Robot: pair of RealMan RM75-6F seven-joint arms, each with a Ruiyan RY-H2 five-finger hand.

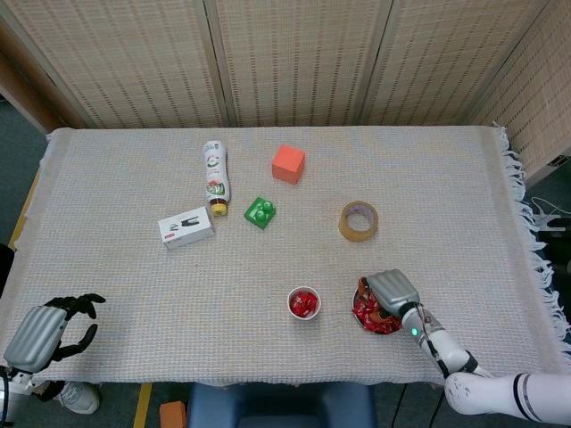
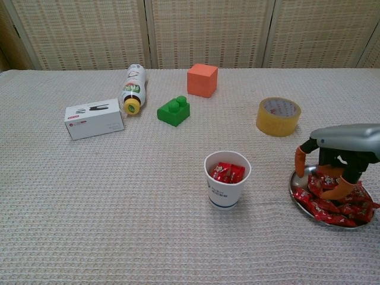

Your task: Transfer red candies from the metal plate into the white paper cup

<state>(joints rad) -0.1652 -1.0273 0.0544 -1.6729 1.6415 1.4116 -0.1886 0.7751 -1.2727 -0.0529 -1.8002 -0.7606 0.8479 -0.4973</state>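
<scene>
A white paper cup [image 2: 225, 187] [image 1: 304, 303] stands near the table's front edge with several red candies [image 2: 226, 172] inside. To its right lies the metal plate [image 2: 295, 191] [image 1: 358, 297] heaped with red candies [image 2: 332, 203] [image 1: 368, 313]. My right hand [image 2: 338, 159] [image 1: 393, 291] hovers low over the plate, its orange-tipped fingers [image 2: 300, 161] spread and pointing down into the pile; I see nothing held in it. My left hand [image 1: 42, 328] hangs off the table's front left corner, fingers loosely curled and apart, holding nothing.
A roll of yellow tape [image 2: 278, 116] lies just behind the plate. Further back are an orange cube [image 2: 202, 80], a green brick [image 2: 174, 110], a lying bottle [image 2: 132, 88] and a small white box [image 2: 94, 119].
</scene>
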